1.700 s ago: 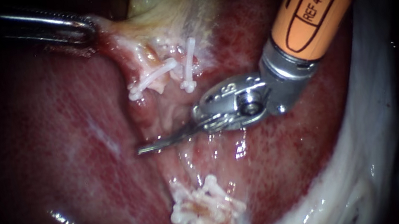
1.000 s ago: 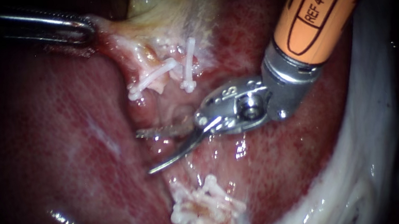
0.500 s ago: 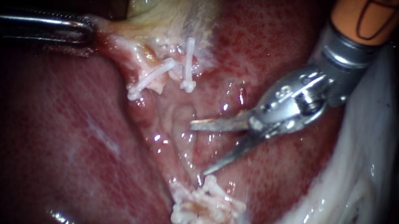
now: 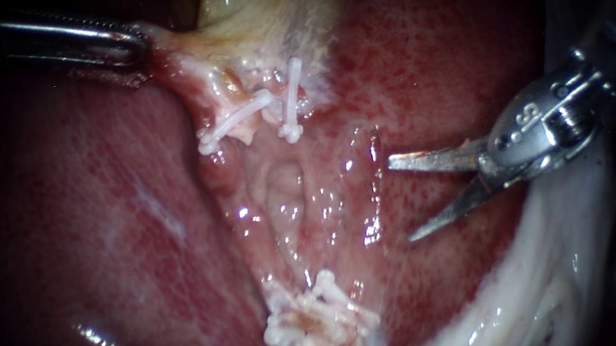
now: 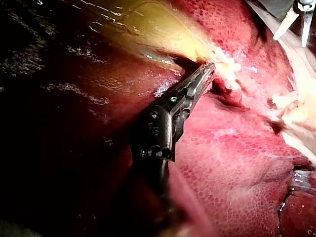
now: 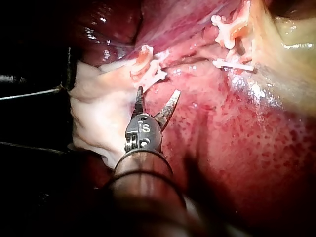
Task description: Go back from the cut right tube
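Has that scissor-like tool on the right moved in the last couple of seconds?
Yes. The right instrument has drawn back toward the view's right edge, away from the upper clips, which sit where they were. Its jaws stand open.

Nothing really readable here, no labels or signs. Just a tiny stamped mark [image 4: 531, 114] on the right instrument [image 4: 402, 198], around 3 o'clock.
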`<state>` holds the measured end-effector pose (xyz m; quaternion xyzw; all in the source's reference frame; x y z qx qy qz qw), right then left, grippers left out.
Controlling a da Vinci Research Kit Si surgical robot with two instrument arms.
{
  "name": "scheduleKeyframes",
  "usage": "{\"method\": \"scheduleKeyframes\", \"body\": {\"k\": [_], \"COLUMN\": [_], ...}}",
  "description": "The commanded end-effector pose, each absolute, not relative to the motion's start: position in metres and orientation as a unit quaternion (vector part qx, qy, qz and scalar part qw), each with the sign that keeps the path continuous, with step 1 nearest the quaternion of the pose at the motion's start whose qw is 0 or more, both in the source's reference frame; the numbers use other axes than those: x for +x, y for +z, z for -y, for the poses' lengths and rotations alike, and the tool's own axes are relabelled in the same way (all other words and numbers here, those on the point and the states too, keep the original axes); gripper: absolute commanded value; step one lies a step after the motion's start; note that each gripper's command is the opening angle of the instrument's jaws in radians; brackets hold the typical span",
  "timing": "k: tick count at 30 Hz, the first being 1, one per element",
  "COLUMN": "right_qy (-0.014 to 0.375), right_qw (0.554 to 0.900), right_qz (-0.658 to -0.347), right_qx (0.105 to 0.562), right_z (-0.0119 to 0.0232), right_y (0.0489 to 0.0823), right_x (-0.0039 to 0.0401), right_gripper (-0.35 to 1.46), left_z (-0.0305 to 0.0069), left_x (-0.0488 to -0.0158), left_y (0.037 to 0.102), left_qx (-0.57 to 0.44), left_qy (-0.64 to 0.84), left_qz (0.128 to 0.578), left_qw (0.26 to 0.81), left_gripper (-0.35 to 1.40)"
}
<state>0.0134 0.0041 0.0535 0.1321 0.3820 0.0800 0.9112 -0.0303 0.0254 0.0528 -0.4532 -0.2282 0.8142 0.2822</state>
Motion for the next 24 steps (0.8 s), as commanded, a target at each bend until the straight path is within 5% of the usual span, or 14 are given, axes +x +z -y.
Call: {"method": "scheduleKeyframes", "body": {"k": [1,18,24], "right_qy": [0.08,0.083,0.08], "right_qw": [0.911,0.911,0.89], "right_qz": [-0.382,-0.381,-0.409], "right_qx": [0.133,0.134,0.186], "right_z": [-0.0042,-0.0044,-0.0048], "right_y": [0.0535,0.0539,0.0538], "right_x": [0.0133,0.013,0.0135], "right_gripper": [1.45,1.45,1.45], "left_z": [-0.0252,-0.0214,-0.0218], "left_x": [-0.0305,-0.034,-0.0336], "left_y": [0.0529,0.0594,0.0585], "left_qx": [-0.453,-0.436,-0.436], "left_qy": [0.815,0.824,0.823], "left_qz": [0.227,0.241,0.244], "left_qw": [0.283,0.272,0.271], "left_gripper": [-0.35,-0.35,-0.35]}}
